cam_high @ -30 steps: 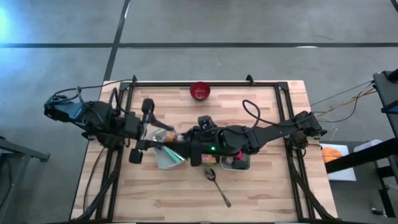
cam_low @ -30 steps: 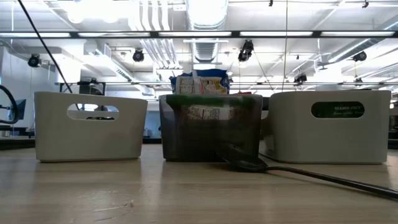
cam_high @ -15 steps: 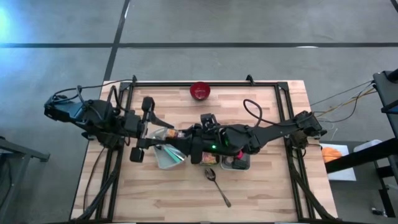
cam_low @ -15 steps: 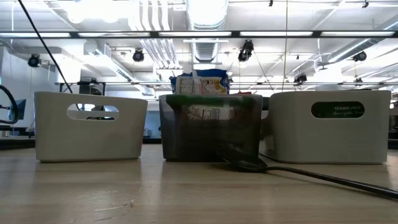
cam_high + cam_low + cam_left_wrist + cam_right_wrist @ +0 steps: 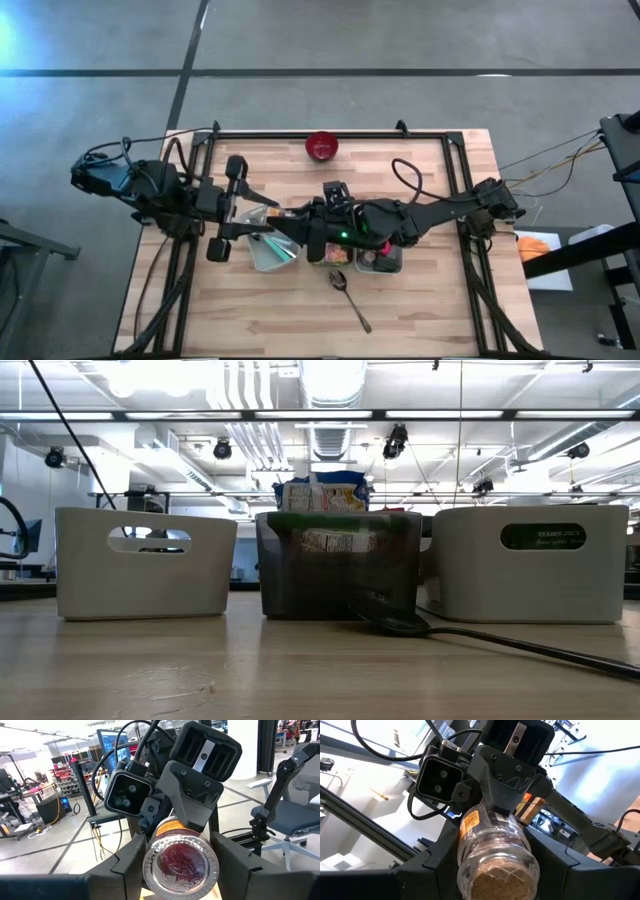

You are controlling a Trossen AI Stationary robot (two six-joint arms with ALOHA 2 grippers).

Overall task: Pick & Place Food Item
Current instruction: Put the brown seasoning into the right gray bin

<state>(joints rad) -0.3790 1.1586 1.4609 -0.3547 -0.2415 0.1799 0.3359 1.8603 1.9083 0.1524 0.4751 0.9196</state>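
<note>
Jar [image 5: 180, 862] — between both grippers' fingers

A clear glass jar [image 5: 492, 851] with an orange-and-white label shows a tan cork stopper at one end and a clear glass base with dark red contents behind it at the other. Both arms are black; the right one carries a small green light [image 5: 342, 238]. The table [image 5: 420, 300] is pale striped wood on a black frame. A glossy red round bowl [image 5: 321, 146] sits at its far edge. The spoon [image 5: 349, 298] is dull silver. Two bins [image 5: 145, 563] are off-white; the middle bin [image 5: 338, 564] is smoky dark.
</note>
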